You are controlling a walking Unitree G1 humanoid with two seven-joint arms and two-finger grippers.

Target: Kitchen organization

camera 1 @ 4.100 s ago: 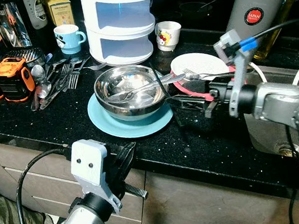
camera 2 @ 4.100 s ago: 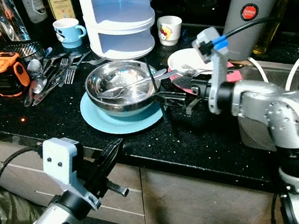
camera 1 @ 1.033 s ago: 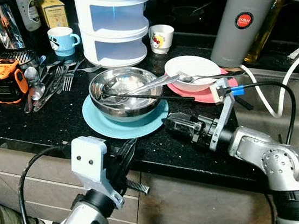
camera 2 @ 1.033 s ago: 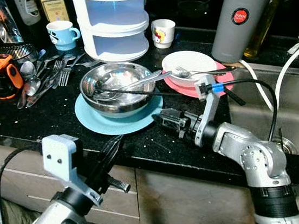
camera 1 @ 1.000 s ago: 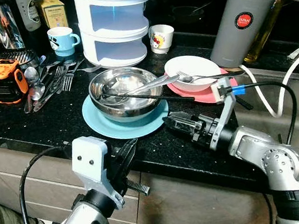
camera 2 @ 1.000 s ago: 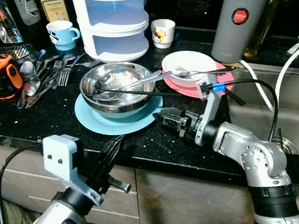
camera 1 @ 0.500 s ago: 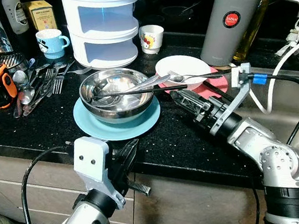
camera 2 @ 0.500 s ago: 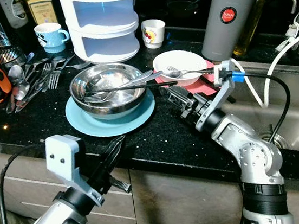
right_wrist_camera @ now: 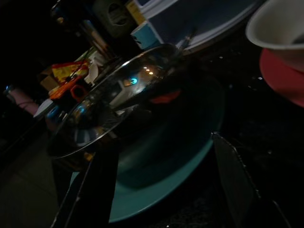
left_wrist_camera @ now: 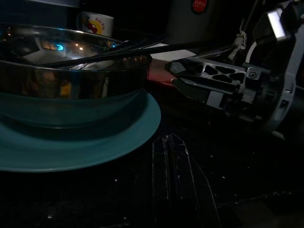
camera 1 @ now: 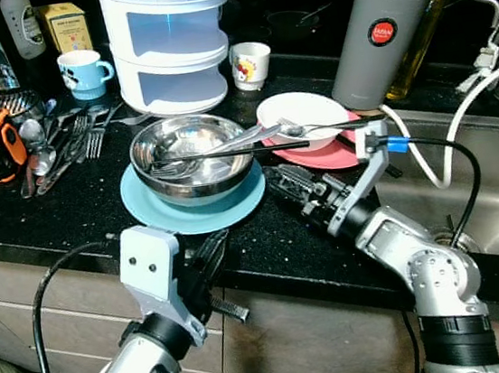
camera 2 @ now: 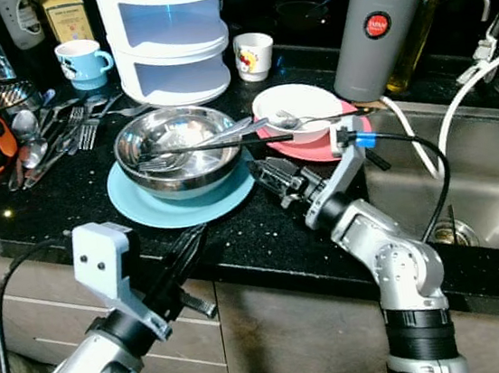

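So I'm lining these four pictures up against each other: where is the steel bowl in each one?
Left eye view: steel bowl left of centre, on the blue plate.
Right eye view: bowl left of centre, same plate.
Left wrist view: bowl fills the upper left.
Right wrist view: bowl tilted across the middle.
Shared landmark: the blue plate under it.

Access: front edge of surface open; centre and rear obstructed.
Bare strip along front edge of surface (camera 1: 71, 217). Steel bowl (camera 1: 193, 157) on blue plate (camera 1: 156, 207) blocks centre; tiered container (camera 1: 168, 42) and grey canister (camera 1: 377, 39) crowd rear edge.
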